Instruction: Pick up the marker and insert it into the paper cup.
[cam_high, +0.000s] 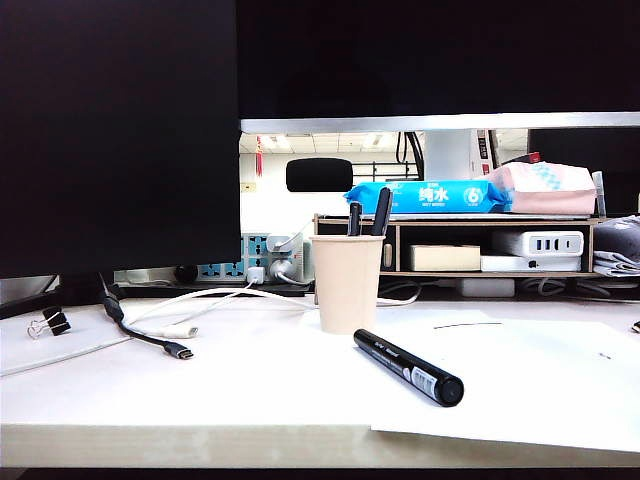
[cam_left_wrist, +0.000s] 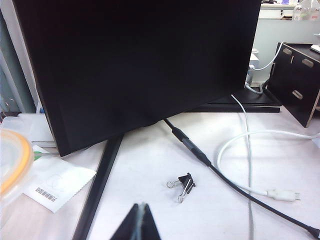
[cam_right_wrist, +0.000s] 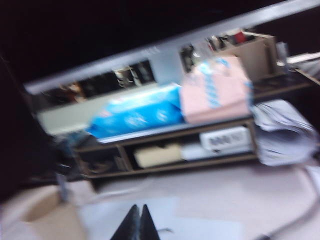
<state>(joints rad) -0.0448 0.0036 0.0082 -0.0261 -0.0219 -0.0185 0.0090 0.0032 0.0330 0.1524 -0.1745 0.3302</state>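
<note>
Plainly, from the exterior view, the marker (cam_high: 408, 366) lies flat on a white sheet of paper (cam_high: 520, 385), its capped end toward the table's front edge, just beside and in front of the paper cup (cam_high: 346, 283). The cup stands upright and already holds two black pens (cam_high: 368, 217) leaning against its rim. Neither of my arms shows in this view. My worry here is that the cup is light and its mouth crowded: if I bring the marker in tilted, I judge it could knock the pens or tip the cup. The marker is round and could roll on the smooth paper if I nudge it off-centre.

Over in the left wrist view, my left gripper (cam_left_wrist: 140, 220) has its fingers pressed together, holding nothing, above bare table near a binder clip (cam_left_wrist: 182, 184), a black cable (cam_left_wrist: 210, 165) and a white cable (cam_left_wrist: 250, 150), with the black monitor (cam_left_wrist: 140, 70) behind. Neither marker nor cup is visible here. A low sweep across could snag those cables.

Lastly, the right wrist view is blurred. My right gripper (cam_right_wrist: 137, 222) is closed and empty, pointing toward the wooden shelf (cam_right_wrist: 170, 150) with its blue pack (cam_right_wrist: 135, 115) and pink pack (cam_right_wrist: 215, 90). A tan shape at the edge may be the cup; I cannot tell. The marker is not visible, so I would be reaching without a fix on it, and my jaws must open first.
</note>
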